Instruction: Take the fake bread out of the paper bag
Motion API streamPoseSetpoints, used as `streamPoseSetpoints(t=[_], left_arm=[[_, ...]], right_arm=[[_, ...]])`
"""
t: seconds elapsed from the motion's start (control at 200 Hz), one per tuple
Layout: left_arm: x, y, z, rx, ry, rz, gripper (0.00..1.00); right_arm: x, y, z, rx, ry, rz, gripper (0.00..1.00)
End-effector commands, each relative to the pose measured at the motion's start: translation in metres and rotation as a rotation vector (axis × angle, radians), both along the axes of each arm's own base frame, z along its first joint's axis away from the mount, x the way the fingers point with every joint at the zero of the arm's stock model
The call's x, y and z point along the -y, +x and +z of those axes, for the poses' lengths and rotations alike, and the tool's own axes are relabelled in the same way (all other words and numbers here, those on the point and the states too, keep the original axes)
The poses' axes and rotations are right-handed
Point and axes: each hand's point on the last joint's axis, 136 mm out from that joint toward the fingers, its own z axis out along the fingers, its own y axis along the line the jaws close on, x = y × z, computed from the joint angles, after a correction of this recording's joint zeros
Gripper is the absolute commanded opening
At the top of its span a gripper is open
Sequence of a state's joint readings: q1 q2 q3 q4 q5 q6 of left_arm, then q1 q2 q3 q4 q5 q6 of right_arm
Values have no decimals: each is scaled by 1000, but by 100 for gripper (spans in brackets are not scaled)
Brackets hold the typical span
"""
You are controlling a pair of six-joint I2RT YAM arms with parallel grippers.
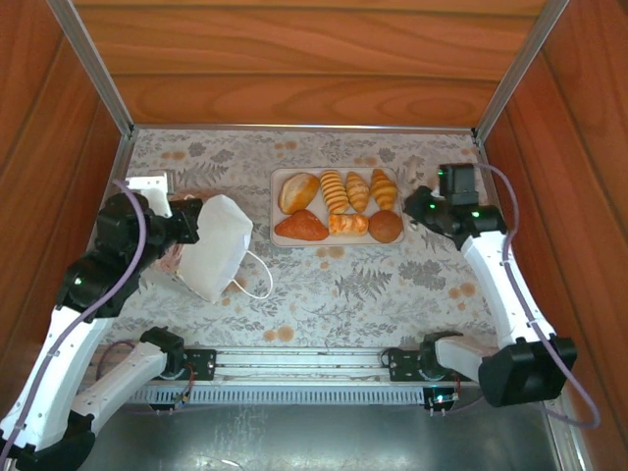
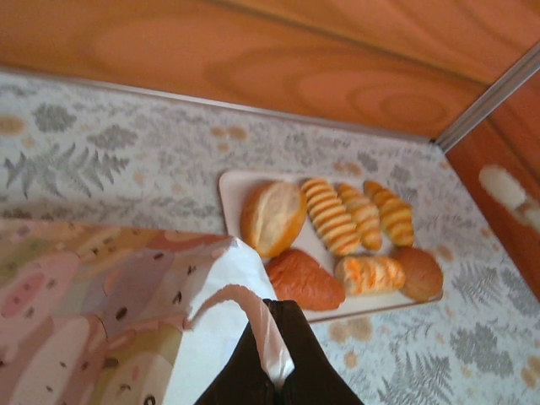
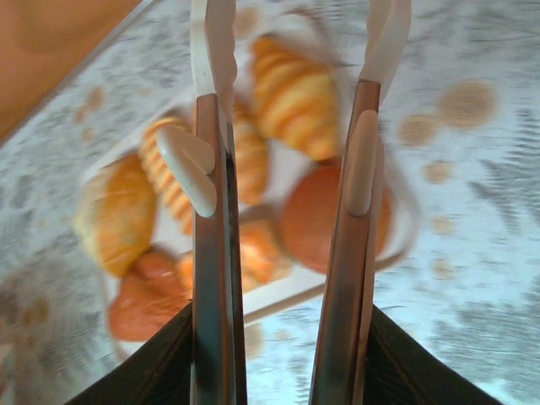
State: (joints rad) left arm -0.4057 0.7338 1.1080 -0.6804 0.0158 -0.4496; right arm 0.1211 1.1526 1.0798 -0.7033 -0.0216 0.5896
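My left pincer (image 1: 186,228) is clamped shut on an edge of the paper bag (image 1: 218,247), which sits tilted at the left of the table (image 1: 392,285), just beside the tray (image 1: 279,175). My right pincer (image 3: 299,42) holds a pair of tongs over the tray's right end. The fake bread (image 1: 339,206) lies on the tray, outside the bag.

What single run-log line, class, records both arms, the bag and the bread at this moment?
left fingers: shut on paper bag edge | right fingers: holding tongs, by tray | fake bread: seven pieces on tray
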Motion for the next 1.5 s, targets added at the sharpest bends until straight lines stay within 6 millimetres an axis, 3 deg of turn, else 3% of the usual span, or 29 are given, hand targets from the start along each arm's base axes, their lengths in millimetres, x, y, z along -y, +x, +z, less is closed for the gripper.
streamPoseSetpoints(t=[0.0,0.165,0.295,0.545,0.875,1.085,1.494], left_arm=[[-8,2,-1,-6,20,39,0],[-14,3,-2,-13,15,82,0],[-16,2,0,-6,6,92,0],[-11,5,-2,-17,13,71,0],[-11,6,-3,-20,21,70,0],[-13,7,-2,-11,38,73,0],[-12,7,-1,-7,43,69,0]], right_arm=[[11,-7,-12,-22,34,157,46],[53,-2,-46,-137,-56,143,47],[74,4,-67,-202,-146,130,48],[74,25,-94,-254,-141,205,49],[81,34,-121,-340,-173,254,49],[86,27,-150,-469,-175,255,54],[93,7,-175,-639,-164,200,68]])
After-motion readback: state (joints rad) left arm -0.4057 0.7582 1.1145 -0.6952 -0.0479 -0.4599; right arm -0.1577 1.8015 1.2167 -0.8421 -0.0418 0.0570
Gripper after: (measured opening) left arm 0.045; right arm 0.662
